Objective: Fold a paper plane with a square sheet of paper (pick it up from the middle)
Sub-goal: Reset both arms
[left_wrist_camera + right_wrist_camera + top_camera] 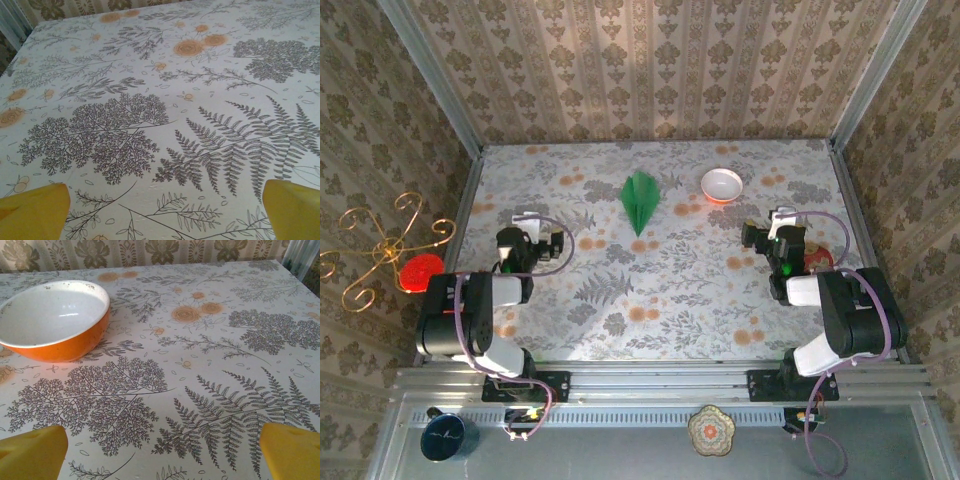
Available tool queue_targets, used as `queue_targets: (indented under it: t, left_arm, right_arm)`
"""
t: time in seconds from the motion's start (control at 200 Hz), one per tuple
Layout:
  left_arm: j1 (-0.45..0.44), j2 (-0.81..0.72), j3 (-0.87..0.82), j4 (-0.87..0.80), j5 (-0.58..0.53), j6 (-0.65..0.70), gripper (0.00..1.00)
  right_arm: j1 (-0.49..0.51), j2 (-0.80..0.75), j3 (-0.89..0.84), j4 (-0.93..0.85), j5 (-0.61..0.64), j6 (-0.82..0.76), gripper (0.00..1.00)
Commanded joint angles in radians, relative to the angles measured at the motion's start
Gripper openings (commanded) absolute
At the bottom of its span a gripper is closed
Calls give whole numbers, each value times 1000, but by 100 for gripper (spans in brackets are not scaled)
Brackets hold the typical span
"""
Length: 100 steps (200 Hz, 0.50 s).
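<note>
The left end effector (535,232) hangs low over the left part of the worktop (620,320). Its jaws are spread wide and hold nothing. In the left wrist view (162,215) the yellow pads (32,212) sit at the two bottom corners with bare patterned cloth between them.

The paper plane (640,202) lies flat on the far middle of the worktop, well apart from both arms. It is a bright green folded dart with its narrow point toward the arms, so the folding looks done.

It should handle as very light, thin and soft. It will likely bend or crush under a hard pinch, slide on the cloth if nudged, and lift badly by one wing. The centre fold, about halfway along, looks the best place to grip, since the layers seem thickest and stiffest there.

Just right of the plane, not touching it, stands a bowl (722,185), white inside and orange outside, also seen in the right wrist view (52,320).

The right end effector (778,228) rests over the right part, also wide open and empty (160,455).
</note>
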Motion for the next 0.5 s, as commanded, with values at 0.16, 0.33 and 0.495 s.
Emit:
queue_targets:
  t: [0.16, 0.33, 0.495]
  left_arm:
    - [23, 15, 15, 60, -20, -28, 100]
    - [17, 15, 13, 64, -34, -25, 100]
    - [14, 15, 13, 64, -38, -23, 100]
  right_arm:
    - [0, 10, 30, -5, -2, 6, 100]
    - [0, 10, 31, -3, -1, 6, 100]
    - [0, 10, 31, -4, -1, 6, 100]
